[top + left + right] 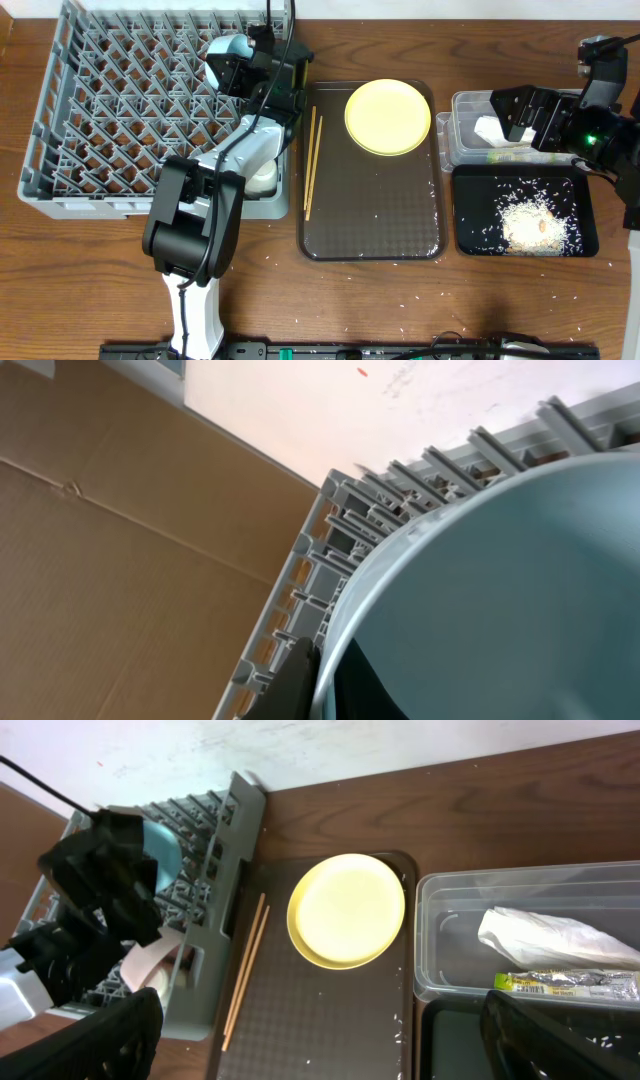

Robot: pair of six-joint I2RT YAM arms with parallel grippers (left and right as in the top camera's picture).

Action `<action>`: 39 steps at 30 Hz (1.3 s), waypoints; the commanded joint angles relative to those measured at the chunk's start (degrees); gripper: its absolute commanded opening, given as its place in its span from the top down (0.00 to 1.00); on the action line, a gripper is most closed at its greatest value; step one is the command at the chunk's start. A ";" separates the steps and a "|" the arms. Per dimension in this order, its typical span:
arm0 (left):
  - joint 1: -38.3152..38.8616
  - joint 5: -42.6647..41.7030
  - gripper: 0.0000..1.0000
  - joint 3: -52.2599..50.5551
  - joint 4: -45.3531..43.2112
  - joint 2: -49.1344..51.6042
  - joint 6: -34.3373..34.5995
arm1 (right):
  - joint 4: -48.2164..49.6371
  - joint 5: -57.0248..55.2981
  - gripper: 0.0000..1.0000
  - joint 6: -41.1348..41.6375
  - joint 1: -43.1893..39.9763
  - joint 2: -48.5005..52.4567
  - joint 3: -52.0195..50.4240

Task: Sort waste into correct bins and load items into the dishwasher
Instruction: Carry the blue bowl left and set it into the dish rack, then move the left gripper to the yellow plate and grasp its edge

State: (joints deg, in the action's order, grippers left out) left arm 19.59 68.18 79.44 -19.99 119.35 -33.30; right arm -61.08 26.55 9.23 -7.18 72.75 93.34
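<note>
My left gripper [232, 62] is shut on the rim of the light blue bowl [226, 48], held tilted over the right side of the grey dishwasher rack [60, 120]. In the left wrist view the bowl [500, 590] fills the lower right of the frame, its rim pinched by a black finger [295, 685]. The yellow plate [388, 116] and two chopsticks [311, 160] lie on the brown tray [370, 220]. My right gripper [515, 118] hangs open over the clear tub [462, 140], which holds the napkin [555, 938] and wrapper [565, 983]. Rice scraps [530, 222] lie in the black tray [480, 235].
A white round dish [262, 178] sits in the rack's front right corner, partly under the left arm. Loose rice grains dot the brown tray [400, 300] near its right edge. A wall and cardboard stand behind the rack.
</note>
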 commanded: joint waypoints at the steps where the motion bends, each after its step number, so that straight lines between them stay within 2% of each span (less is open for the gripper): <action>1: 1.46 0.11 0.89 0.28 0.42 2.49 -0.57 | -0.09 0.46 0.01 0.57 -0.68 0.00 0.72; 3: 2.38 0.46 0.83 0.28 0.42 2.49 -0.57 | -0.07 0.46 0.01 0.57 -0.68 0.00 0.72; 5: 3.30 0.46 0.71 0.28 0.48 2.49 -0.57 | -0.09 0.46 0.01 0.57 -0.68 0.00 0.72; 11: 5.79 0.46 0.53 0.28 0.61 2.49 -0.55 | -0.09 0.46 0.01 0.57 -0.68 0.00 0.72; 14: 7.10 0.42 0.50 0.28 0.63 2.49 -0.50 | -0.09 0.46 0.01 0.57 -0.68 0.00 0.72; 24: 7.21 -1.75 0.49 0.31 3.04 2.47 2.10 | -0.09 0.46 0.01 0.57 -0.68 0.00 0.70; 26: 7.23 -1.84 0.46 0.31 2.03 2.47 2.10 | -0.09 0.46 0.01 0.57 -0.68 0.00 0.72; 28: 7.48 -3.15 0.38 0.31 1.62 2.43 2.08 | -0.09 0.46 0.01 0.57 -0.68 0.00 0.70; 30: 7.76 -5.03 0.24 0.31 1.66 2.38 2.10 | -0.09 0.46 0.01 0.57 -0.68 0.00 0.72; 32: 8.26 -7.21 0.17 0.31 1.66 2.38 2.10 | -0.09 0.46 0.01 0.57 -0.68 0.00 0.72; 39: 9.75 -9.07 0.16 0.35 1.42 2.16 3.56 | -0.09 0.46 0.01 0.57 -0.68 0.00 0.72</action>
State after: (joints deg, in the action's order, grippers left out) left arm 28.62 60.40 79.42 -18.26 121.14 -31.48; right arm -61.08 26.55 9.23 -7.18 72.75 93.34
